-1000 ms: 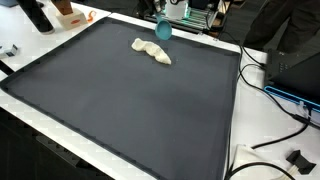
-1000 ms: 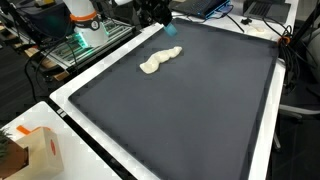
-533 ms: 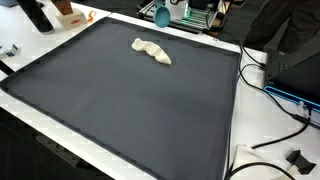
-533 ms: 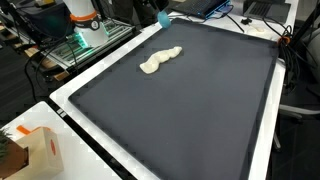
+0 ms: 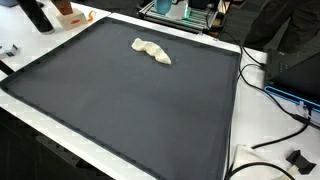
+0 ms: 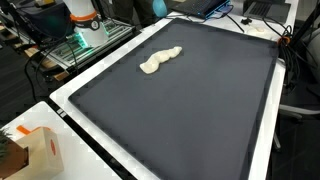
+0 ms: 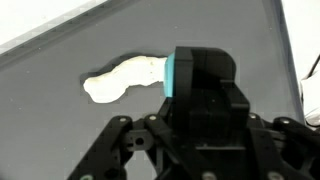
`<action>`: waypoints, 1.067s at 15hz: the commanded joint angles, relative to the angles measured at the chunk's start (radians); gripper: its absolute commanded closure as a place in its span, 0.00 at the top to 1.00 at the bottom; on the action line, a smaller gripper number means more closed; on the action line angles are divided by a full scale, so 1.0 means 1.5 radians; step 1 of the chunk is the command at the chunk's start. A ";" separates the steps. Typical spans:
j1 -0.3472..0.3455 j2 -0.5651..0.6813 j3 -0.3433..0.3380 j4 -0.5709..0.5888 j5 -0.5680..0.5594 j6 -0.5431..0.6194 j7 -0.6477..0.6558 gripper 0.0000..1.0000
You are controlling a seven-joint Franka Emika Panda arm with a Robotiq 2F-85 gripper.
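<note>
Cream against dark grey: a small crumpled cloth (image 5: 152, 50) lies on a wide dark mat (image 5: 120, 115) that covers most of a white-edged table (image 6: 66, 103). The cloth sits near the mat's far edge, a little off centre, with bare mat on every side of it.

In the wrist view the gripper (image 7: 205, 90) fills the middle and bottom of the picture as a black block with a teal object showing at its left side. The cloth (image 7: 122, 80) lies on the mat below and to the left of that block. Its long axis runs from lower left to upper right, and its right end disappears behind the block. The gripper appears to hang well above the mat, not touching the cloth. The fingertips cannot be made out, so I cannot tell whether the gripper is spread or closed, but it most likely grips the teal object.

In both exterior views the gripper is at or beyond the top edge, past the mat's far side. The cloth (image 6: 160, 60) is a long, narrow shape, one end pointing toward that far side.

Nothing but the teal object stands between gripper and cloth. An orange and white box (image 6: 35, 150) sits at a near table corner, and cables (image 5: 275, 100) trail beside the mat, both well apart from the cloth.
</note>
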 commanded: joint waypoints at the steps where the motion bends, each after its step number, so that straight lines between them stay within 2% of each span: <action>1: -0.001 -0.014 0.024 0.025 -0.061 -0.041 0.063 0.25; 2: -0.001 -0.013 0.030 0.034 -0.076 -0.049 0.074 0.25; 3: 0.007 -0.003 0.013 0.022 -0.047 -0.023 0.044 0.25; 4: 0.008 -0.003 0.015 0.026 -0.050 -0.024 0.048 0.50; 8: 0.008 0.001 0.013 0.027 -0.050 -0.024 0.048 0.50; 9: -0.006 0.018 0.024 0.026 -0.077 -0.014 0.079 0.25; 10: -0.029 0.038 0.044 0.018 -0.126 0.022 0.129 0.25; 13: -0.051 0.092 0.068 0.010 -0.232 0.073 0.223 0.25; 16: -0.058 0.157 0.087 0.021 -0.366 0.090 0.357 0.25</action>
